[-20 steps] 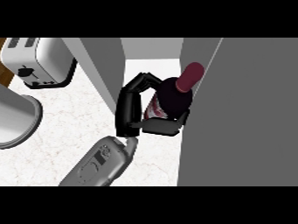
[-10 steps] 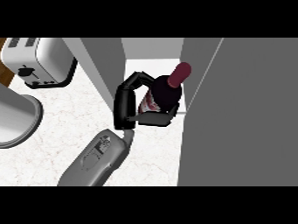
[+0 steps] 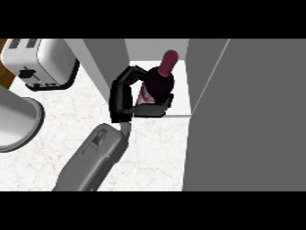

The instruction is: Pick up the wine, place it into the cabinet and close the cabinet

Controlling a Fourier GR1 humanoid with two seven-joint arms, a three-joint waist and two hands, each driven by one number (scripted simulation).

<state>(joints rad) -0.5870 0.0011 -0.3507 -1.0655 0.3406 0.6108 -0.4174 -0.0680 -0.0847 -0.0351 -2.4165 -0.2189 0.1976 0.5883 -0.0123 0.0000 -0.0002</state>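
Now the robot hand (image 3: pixel 125 96), still grasping the wine (image 3: pixel 159 81), has moved deeper into the cabinet (image 3: pixel 181 110).

— What colours do you see in front of you?

— My hand (image 3: pixel 123 96) is black, on a grey forearm (image 3: pixel 89 159). The wine (image 3: pixel 159 81) is dark, nearly black, with a maroon top and a pale label with red on it.

— And around it?

— The cabinet (image 3: pixel 248 112) is plain grey, lighter inside. The worktop (image 3: pixel 56 134) is white, marbled with faint veins. The toaster (image 3: pixel 39 60) is silvery white with a black base and lever; the cylinder (image 3: pixel 6 121) is silver grey. Brown wood shows in the corner.
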